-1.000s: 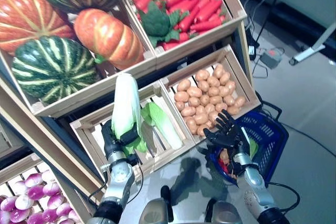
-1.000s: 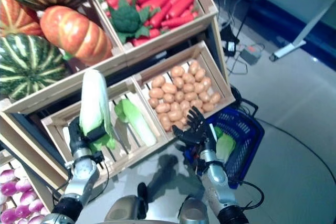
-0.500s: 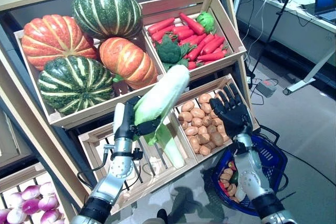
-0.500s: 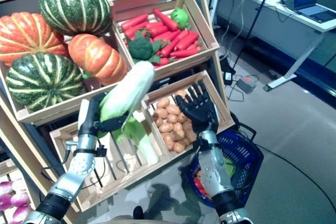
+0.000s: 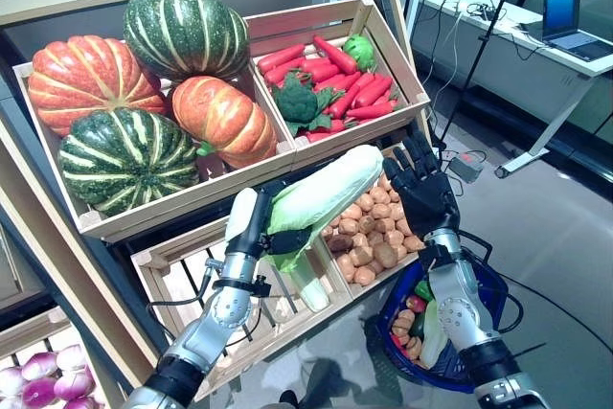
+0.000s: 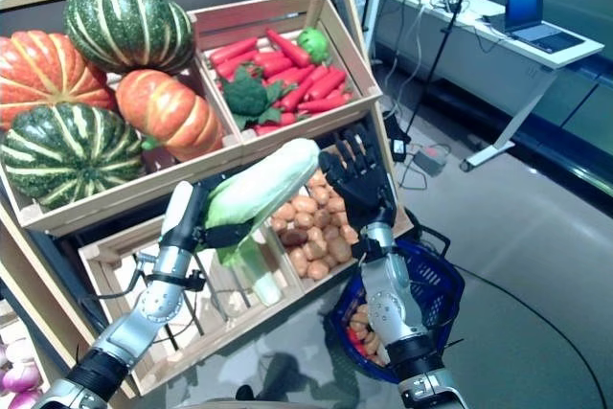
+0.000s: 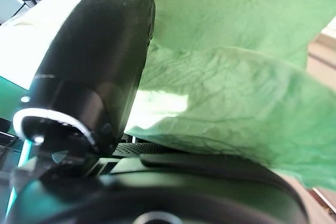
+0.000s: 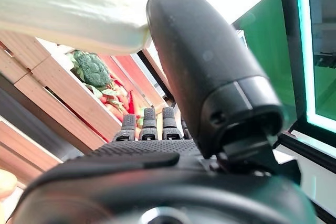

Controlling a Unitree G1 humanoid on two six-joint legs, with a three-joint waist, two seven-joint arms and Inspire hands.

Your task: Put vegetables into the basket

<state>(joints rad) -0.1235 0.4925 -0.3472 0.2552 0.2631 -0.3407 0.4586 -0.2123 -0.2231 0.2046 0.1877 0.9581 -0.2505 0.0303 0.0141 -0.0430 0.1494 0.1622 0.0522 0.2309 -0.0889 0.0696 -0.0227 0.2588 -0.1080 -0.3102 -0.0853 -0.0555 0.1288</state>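
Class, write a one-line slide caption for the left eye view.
Left hand holds a cabbage toward the open right hand.

light: bright, even | shadows: soft under shelves | wrist views: close foreground blurred, glare

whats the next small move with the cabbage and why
Probably close the right hand onto the cabbage's white tip. The left hand grips the napa cabbage by its leafy end, pointing it at the open right hand, which sits above the blue basket.
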